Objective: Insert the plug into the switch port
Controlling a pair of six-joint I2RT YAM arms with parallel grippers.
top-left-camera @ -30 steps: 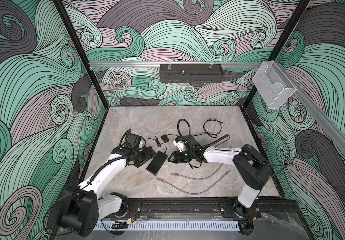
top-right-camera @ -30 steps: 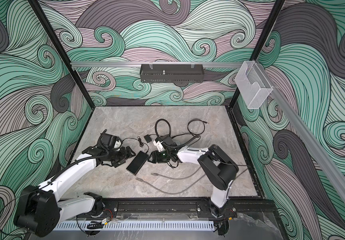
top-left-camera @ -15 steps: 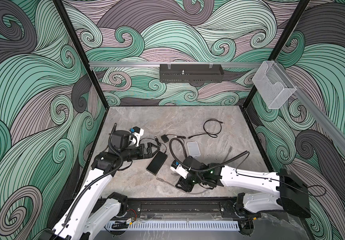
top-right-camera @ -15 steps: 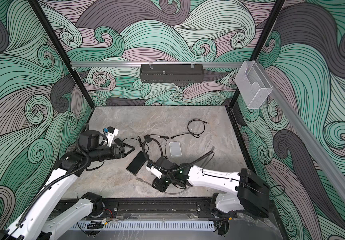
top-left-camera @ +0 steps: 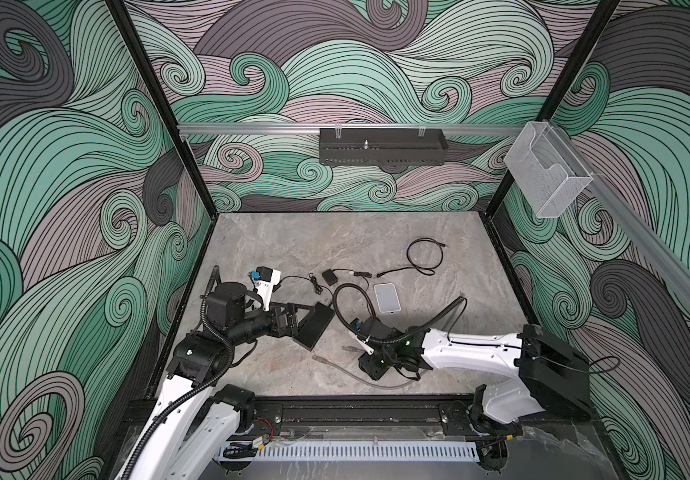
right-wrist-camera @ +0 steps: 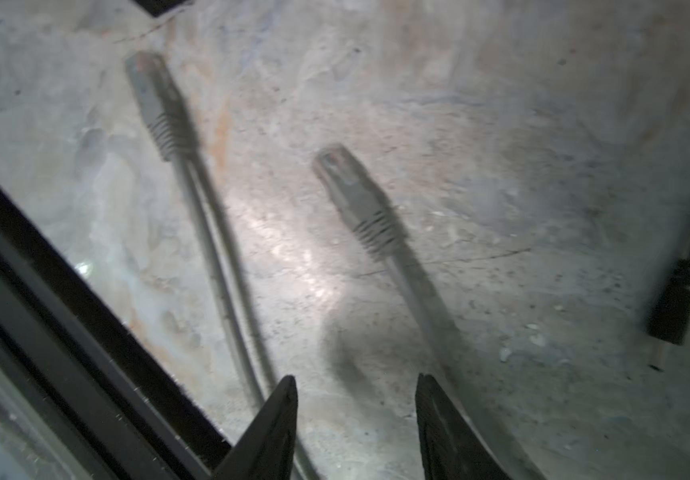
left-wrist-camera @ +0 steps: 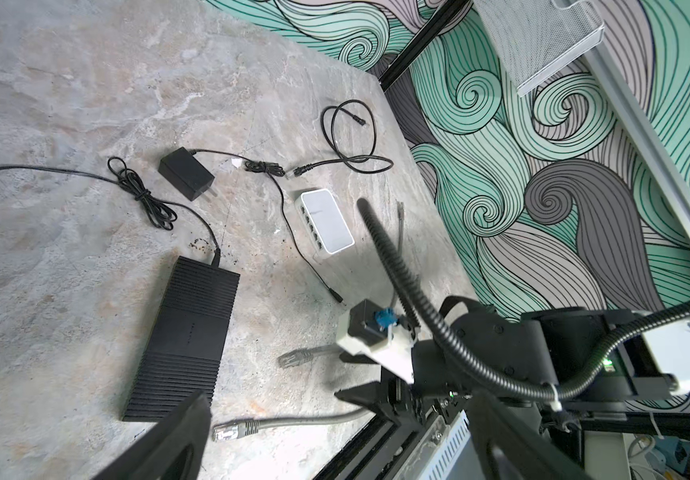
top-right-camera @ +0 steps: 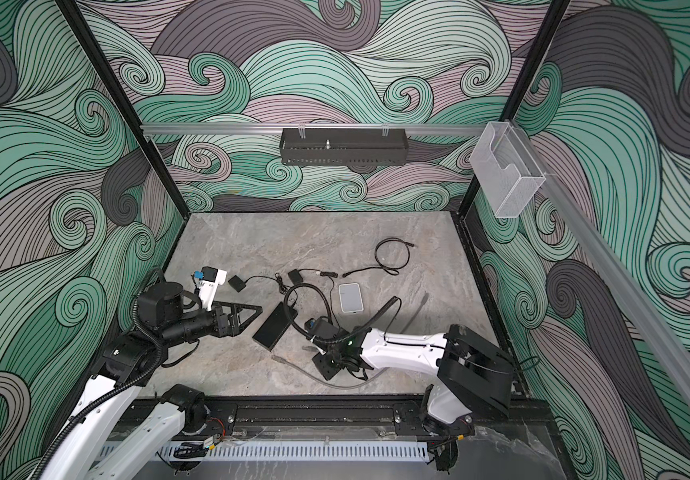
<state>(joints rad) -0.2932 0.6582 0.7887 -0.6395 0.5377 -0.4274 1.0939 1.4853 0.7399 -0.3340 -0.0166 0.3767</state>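
Widely spread left claw, half-open right claw, both empty.

This looks like a robotics lab cell. Swirl-printed wall panels on black frame posts box in a marble-look tabletop. The left arm and right arm are bolted to a front rail.

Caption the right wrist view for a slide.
Open right gripper hovers near a grey Ethernet plug, with a second grey plug and a black barrel plug nearby on the table.
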